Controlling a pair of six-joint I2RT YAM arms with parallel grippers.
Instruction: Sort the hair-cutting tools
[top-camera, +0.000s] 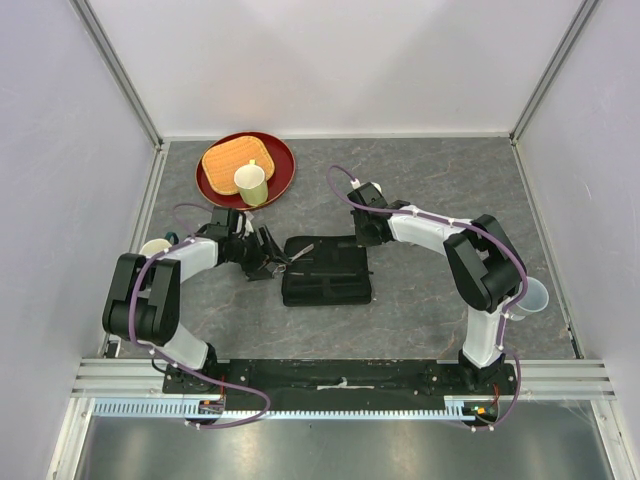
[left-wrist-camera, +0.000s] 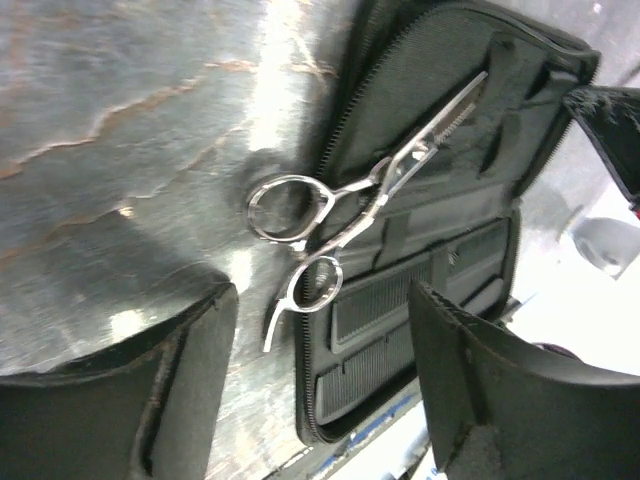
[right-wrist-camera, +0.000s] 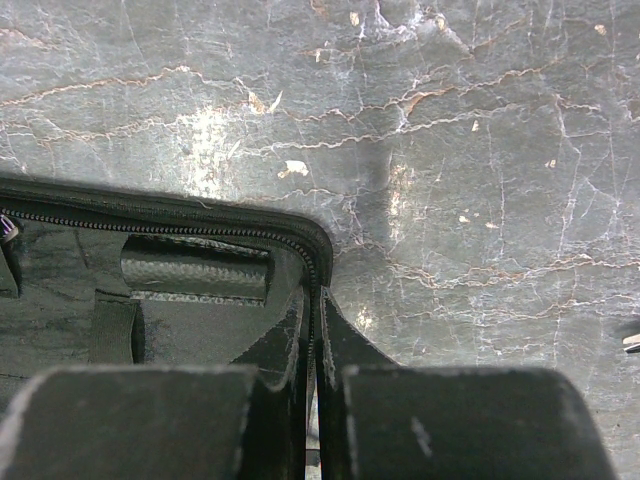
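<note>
The left gripper (left-wrist-camera: 320, 300) has its 2 jaws released, silver scissors (left-wrist-camera: 372, 183) lying loose just ahead between them. The right gripper (right-wrist-camera: 315, 330) is clenched on the rim of the zip case (right-wrist-camera: 200, 217).

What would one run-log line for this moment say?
left end effector: open by scissors | scissors: lying across edge of case | right end effector: shut on case rim

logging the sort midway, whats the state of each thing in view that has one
black rectangular zip case: unzipped, lying open
silver metal scissors: lying free across the case's edge
left gripper: fingers open, empty
right gripper: fingers shut on the case's rim
pale green cup: upright on the round red plate
</note>
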